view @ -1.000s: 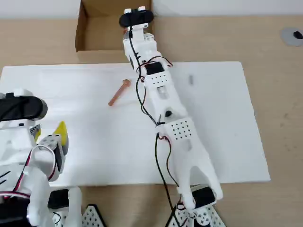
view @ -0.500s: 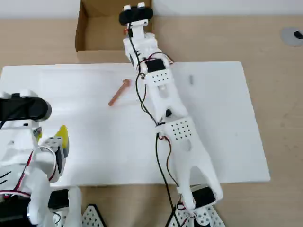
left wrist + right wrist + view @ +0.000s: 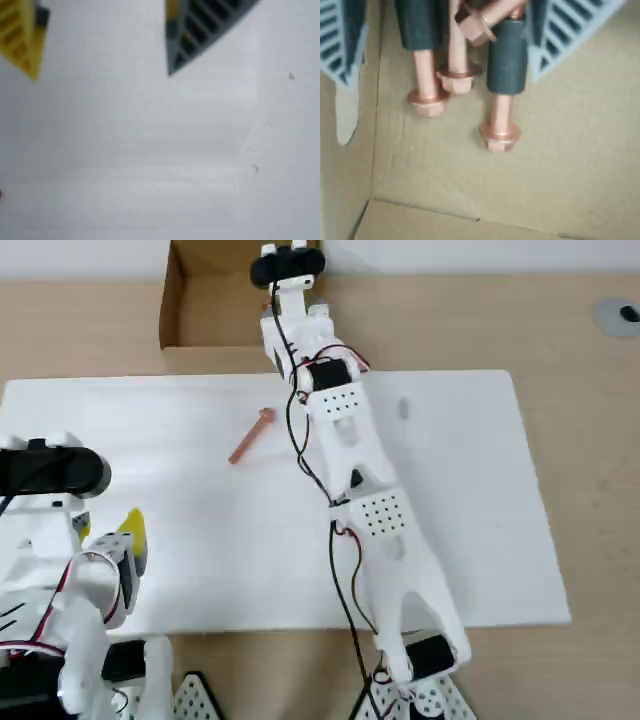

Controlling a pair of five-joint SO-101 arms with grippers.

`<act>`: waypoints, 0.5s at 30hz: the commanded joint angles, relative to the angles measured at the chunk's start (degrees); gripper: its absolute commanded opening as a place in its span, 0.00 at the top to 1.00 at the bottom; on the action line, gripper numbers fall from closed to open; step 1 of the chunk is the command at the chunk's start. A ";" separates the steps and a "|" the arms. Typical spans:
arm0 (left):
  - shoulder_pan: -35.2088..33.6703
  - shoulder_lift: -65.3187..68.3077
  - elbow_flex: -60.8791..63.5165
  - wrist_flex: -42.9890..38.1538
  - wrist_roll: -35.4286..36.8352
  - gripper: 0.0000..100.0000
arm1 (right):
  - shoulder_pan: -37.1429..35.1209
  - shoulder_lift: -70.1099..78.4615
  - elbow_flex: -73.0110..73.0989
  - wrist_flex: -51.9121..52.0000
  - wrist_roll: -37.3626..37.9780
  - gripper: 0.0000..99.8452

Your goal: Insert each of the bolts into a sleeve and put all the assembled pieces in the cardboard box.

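Your left gripper hangs well short of the cardboard box, over the white board that lies on the surface. Fingers apart, one yellow and one dark, with nothing between them.

Between that gripper and the box lies one bare copper bolt, flat on the board. No sleeve on it, and it is apart from both arms. There is a small grey mark on the board, on the other side of your right arm from the bolt. It is too small to say whether it is a sleeve.

The right arm stretches across the board to the box, with the right gripper down inside it. Fingers spread wide, clamped on nothing. The pieces lie loose on the box floor between them.

In the box you have four copper bolt heads. Two carry a dark sleeve plainly: the first sleeved bolt and the second sleeved bolt. The third bolt and the crossing bolt run out of frame, so their sleeves are not confirmed.

Judgement: most of the job looks done. What is left for you is the bare bolt, which needs a sleeve and then has to go in the box.
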 commanded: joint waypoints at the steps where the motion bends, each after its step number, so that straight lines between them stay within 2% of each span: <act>1: 0.97 0.48 -0.62 -0.09 -0.26 0.82 | -0.40 -2.59 -6.29 4.22 0.44 0.73; 6: 8.79 9.63 -1.05 -1.32 -0.26 0.82 | -0.31 -8.84 -6.11 11.52 0.26 0.73; 11: 18.64 23.69 -9.05 -1.32 -1.49 0.82 | 2.15 -16.66 -6.11 18.37 0.26 0.73; 15: 20.40 31.16 -15.30 -5.01 -2.46 0.82 | 4.26 -23.25 -6.11 29.19 0.26 0.73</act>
